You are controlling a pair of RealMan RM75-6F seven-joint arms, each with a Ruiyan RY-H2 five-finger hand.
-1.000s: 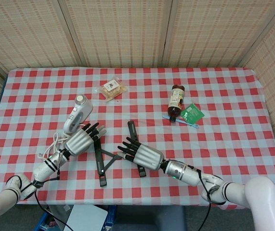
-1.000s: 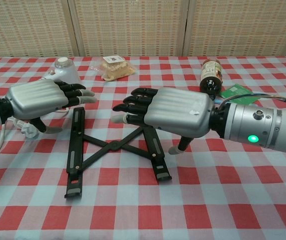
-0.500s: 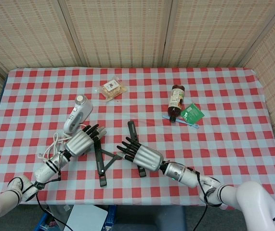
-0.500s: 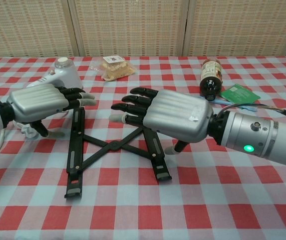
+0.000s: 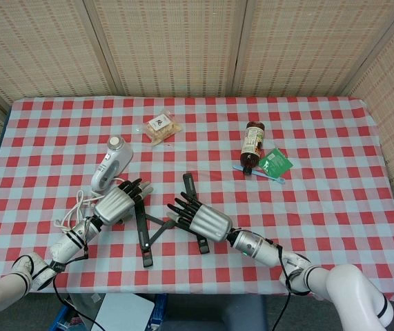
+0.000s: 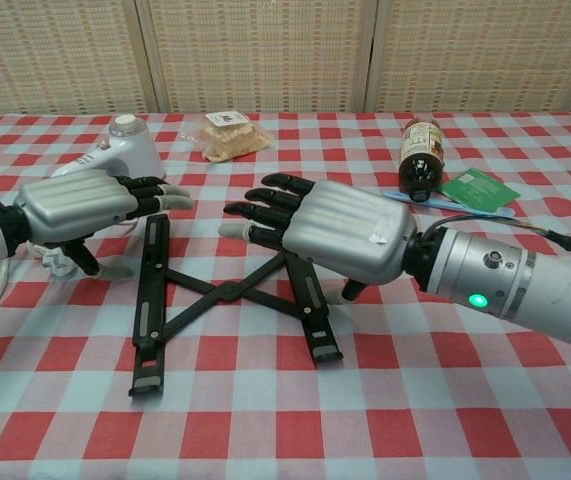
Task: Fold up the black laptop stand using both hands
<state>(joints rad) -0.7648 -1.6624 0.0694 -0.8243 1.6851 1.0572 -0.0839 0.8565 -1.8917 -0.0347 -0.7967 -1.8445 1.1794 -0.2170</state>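
The black laptop stand (image 6: 227,293) lies spread open in an X on the checked counter (image 5: 321,207), near its front edge, and it is the thing to steer by. To its left, beyond the left rail, sits a white corded appliance (image 5: 110,162). The left robot hand (image 6: 85,208) hovers over the far end of the stand's left rail, fingers stretched forward and apart, holding nothing. The right robot hand (image 6: 320,228) hangs over the far end of the stand's right rail, fingers likewise extended and spread, gripping nothing. Whether either touches a rail I cannot tell.

To fold it well, I would say each robot hand should settle against the outside of its own rail, then press inward together and evenly, so the crossed links scissor shut without the stand skidding or twisting. Further right of the stand lie a brown bottle (image 5: 252,143) and a green packet (image 5: 275,163), close together.
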